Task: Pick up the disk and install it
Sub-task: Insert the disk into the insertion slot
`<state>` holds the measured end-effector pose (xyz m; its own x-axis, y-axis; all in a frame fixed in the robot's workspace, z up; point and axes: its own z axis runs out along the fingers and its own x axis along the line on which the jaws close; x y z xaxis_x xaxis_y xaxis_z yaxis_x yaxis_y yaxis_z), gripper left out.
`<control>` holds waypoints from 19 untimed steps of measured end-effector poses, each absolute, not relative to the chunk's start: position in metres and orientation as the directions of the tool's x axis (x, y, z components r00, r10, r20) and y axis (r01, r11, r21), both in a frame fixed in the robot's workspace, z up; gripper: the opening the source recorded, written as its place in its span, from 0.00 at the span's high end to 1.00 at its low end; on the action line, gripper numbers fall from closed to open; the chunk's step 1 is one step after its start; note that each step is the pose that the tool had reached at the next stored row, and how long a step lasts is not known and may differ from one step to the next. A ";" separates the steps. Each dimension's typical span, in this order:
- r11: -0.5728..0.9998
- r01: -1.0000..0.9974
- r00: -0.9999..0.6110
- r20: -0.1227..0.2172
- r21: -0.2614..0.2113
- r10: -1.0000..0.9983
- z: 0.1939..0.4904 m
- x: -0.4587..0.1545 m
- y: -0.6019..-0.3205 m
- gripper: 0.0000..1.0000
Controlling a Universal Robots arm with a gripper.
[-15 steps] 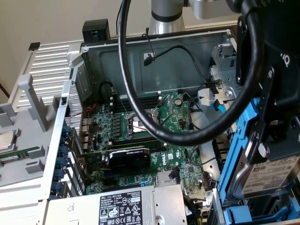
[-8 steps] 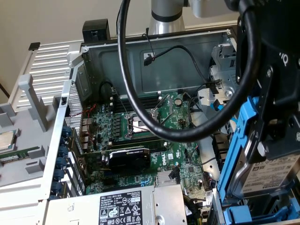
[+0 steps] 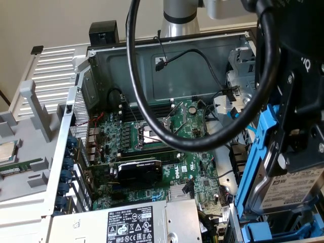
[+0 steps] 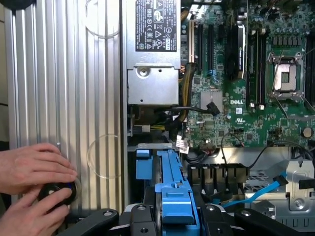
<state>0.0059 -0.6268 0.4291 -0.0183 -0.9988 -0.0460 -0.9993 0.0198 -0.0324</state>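
Observation:
The disk (image 3: 297,191) hangs at the exterior view's right, over the drive-bay corner of the open computer case. It is a metal drive with a white label, set in a blue plastic carrier frame (image 3: 255,162). My black gripper (image 3: 292,152) is shut on it from above. In the wrist view the blue carrier (image 4: 173,196) runs between the dark fingers (image 4: 140,219) of my gripper (image 4: 174,219), pointing up towards the power-supply box.
The grey power-supply box (image 3: 136,225) fills the case's near side. A graphics card (image 3: 139,169) and an open processor socket (image 3: 149,134) sit on the board. A thick black cable (image 3: 132,76) loops across. A person's hands (image 4: 29,169) hold a black round object on the ribbed panel (image 4: 64,73).

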 end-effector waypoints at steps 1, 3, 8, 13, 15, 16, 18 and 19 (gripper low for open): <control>0.021 -0.999 -0.019 -0.046 -0.032 -0.999 0.429 0.006 -0.627 0.63; 0.023 -0.999 -0.021 -0.046 -0.032 -0.999 0.429 0.006 -0.627 0.63; 0.035 -0.999 -0.034 -0.046 -0.032 -0.998 0.429 0.006 -0.627 0.63; 0.037 -0.999 -0.035 -0.046 -0.032 -0.998 0.427 0.006 -0.626 0.63; 0.037 -0.999 -0.035 -0.046 -0.032 -0.998 0.427 0.006 -0.626 0.63; 0.037 -0.999 -0.035 -0.046 -0.032 -0.998 0.427 0.006 -0.626 0.63; 0.037 -0.999 -0.035 -0.046 -0.032 -0.998 0.426 0.006 -0.626 0.63; 0.037 -0.999 -0.035 -0.046 -0.032 -0.998 0.426 0.006 -0.626 0.63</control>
